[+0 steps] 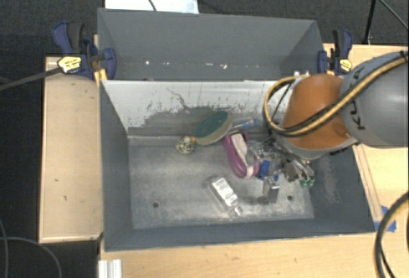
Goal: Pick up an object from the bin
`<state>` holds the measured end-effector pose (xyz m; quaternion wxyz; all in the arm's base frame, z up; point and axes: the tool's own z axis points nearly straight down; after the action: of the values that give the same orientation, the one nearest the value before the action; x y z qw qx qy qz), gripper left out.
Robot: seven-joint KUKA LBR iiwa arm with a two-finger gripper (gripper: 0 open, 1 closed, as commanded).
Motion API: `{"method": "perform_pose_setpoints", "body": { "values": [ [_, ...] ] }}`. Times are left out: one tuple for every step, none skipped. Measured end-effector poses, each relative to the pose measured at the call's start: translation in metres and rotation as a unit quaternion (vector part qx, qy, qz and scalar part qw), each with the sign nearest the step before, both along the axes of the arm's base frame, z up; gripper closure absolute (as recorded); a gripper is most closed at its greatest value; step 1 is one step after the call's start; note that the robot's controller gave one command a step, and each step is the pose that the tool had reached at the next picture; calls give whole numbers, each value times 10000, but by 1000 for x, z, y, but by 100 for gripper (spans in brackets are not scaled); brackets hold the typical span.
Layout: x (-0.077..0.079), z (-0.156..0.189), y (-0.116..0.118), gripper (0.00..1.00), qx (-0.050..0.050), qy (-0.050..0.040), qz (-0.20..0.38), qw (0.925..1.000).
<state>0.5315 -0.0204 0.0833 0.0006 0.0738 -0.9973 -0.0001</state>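
Here the grey metal bin [115, 162] holds a handful of loose things, all gathered in its middle and right part. Against the far wall lies a dark green oval pad [211, 126], and just left of it and a little nearer sits a small speckled ball [186, 144]. A clear, shiny packet [223, 192] lies flat on the floor toward the near side, apart from the rest. Between the pad and the arm lies a purple-and-white curved thing [235, 154], its far end touching or just under the green pad. The pincer [272, 190] is low over the bin floor at the right, below the arm's orange cover [313, 114], just right of the purple-and-white thing and to the right of the packet. A small blue piece [262, 169] shows close against it, but I cannot tell whether that is part of the robot or a loose thing. Whether the pincer is open or closed I cannot tell, nor whether it grips anything. The purple-and-white thing has its long axis running far to near, leaning slightly so that its near end points toward the pincer at the right.
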Motion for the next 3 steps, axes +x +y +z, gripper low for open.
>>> {"method": "perform_pose_setpoints", "body": {
  "values": [
    [51, -8, -82, 0, -11, -27, 1599, 9871],
    [51, -8, -80, 100, 5, -22, 1587, 9873],
    [51, -8, -80, 0, 6, -20, 1575, 9875]
  ]
}}
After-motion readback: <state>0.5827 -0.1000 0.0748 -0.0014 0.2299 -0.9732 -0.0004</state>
